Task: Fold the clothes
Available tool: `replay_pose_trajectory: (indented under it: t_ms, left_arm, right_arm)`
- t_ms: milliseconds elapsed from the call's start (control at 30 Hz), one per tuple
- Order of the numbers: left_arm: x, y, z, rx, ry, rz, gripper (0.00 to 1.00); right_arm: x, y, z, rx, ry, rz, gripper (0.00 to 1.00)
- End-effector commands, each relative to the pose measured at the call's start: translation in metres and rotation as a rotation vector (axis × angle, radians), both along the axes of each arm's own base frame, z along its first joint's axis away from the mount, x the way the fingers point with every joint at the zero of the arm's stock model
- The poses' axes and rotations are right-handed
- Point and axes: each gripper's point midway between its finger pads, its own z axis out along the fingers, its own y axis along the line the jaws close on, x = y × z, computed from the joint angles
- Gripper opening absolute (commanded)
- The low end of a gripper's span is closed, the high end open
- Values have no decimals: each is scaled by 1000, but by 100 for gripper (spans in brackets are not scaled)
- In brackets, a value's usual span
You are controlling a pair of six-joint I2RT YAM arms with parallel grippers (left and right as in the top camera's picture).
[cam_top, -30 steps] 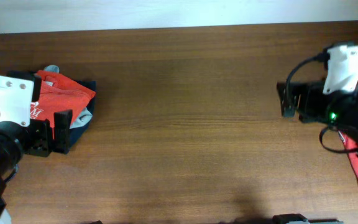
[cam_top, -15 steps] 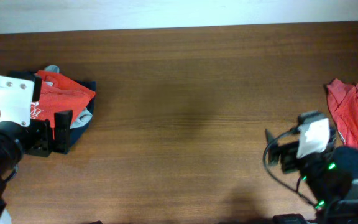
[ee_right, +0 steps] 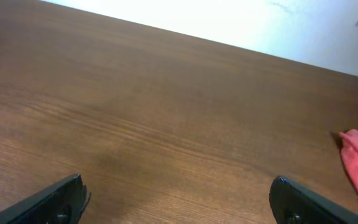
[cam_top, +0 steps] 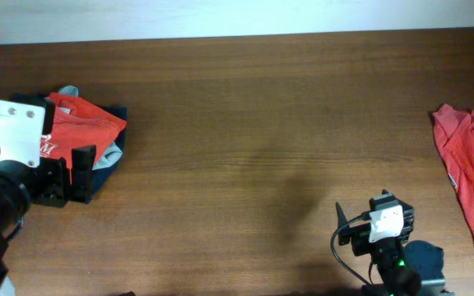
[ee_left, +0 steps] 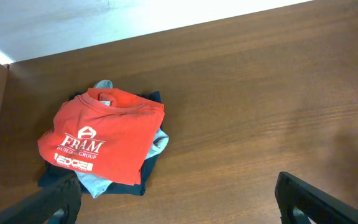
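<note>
Clothes [ee_left: 104, 140] sit stacked on the bench [cam_top: 245, 123]; a red shirt [cam_top: 471, 164] lies loose well apart. Left pincer [ee_left: 180, 202] and right pincer [ee_right: 176, 199] gape wide, empty.

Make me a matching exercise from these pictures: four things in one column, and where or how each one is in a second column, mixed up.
Column one:
1. folded orange-red T-shirt
2. pale grey-blue garment
3. loose red garment
4. right gripper

Column two:
a. open, holding nothing
b. lying unfolded at the far right edge
c. uppermost at the left, white lettering showing
d. peeking out from under the folded T-shirt

Pairs: 1-c, 2-d, 3-b, 4-a
</note>
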Motion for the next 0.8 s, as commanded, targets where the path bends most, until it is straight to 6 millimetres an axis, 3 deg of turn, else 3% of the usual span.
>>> replay_pose_trajectory:
  t_ms: [0, 233, 467, 767]
  left_arm:
    - [-1, -1, 0, -7, 0, 6, 99]
    - [-1, -1, 0, -7, 0, 6, 99]
    - [-1, -1, 0, -7, 0, 6, 99]
    - [-1, -1, 0, -7, 0, 6, 99]
  right_arm:
    - [2, 5, -12, 5, 3, 26, 99]
    - [2, 10, -47, 16, 80, 56, 98]
    - [-14, 10, -80, 16, 227, 55, 99]
    - [-18, 10, -87, 16, 259, 54, 99]
